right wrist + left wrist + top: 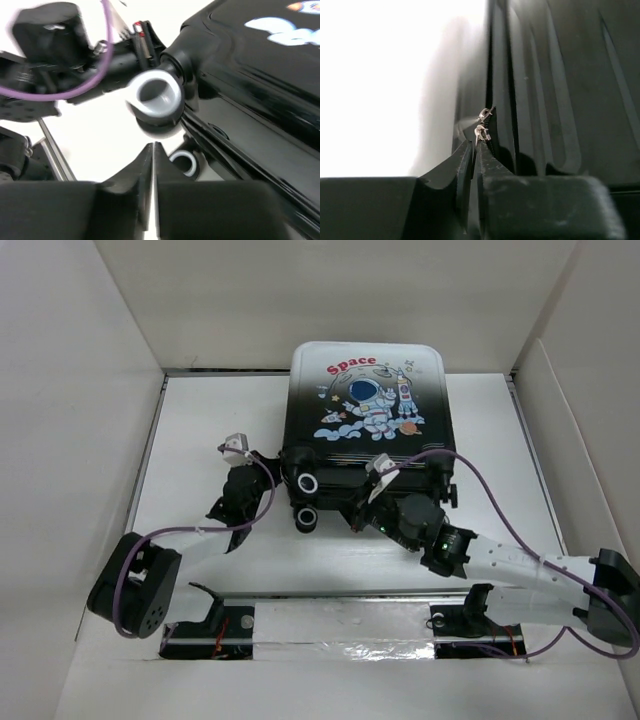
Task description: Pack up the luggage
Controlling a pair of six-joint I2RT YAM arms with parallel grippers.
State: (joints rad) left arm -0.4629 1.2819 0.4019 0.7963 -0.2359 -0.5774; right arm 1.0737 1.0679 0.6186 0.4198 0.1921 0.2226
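The luggage (pixel 365 400) lies flat and closed on the white table, astronaut and red "Space" print facing up, wheels (pixel 308 483) toward me. My left gripper (pixel 272 474) is at its near left corner. In the left wrist view the gripper (pixel 475 143) is nearly closed, just short of a small metal zipper pull (pixel 481 133) on the seam of the dark shell (pixel 560 100). A second slider (pixel 486 113) sits just above it. My right gripper (pixel 340 512) is by the wheels. In the right wrist view it (pixel 153 146) is shut and empty, just short of a white-rimmed wheel (pixel 155 97).
White walls enclose the table (pixel 200 440) on the left, back and right. A second wheel (pixel 184 162) sits right of my right fingertips. My left arm with its purple cable (pixel 50 40) is just beyond the wheels. A taped rail (pixel 330 635) runs along the near edge.
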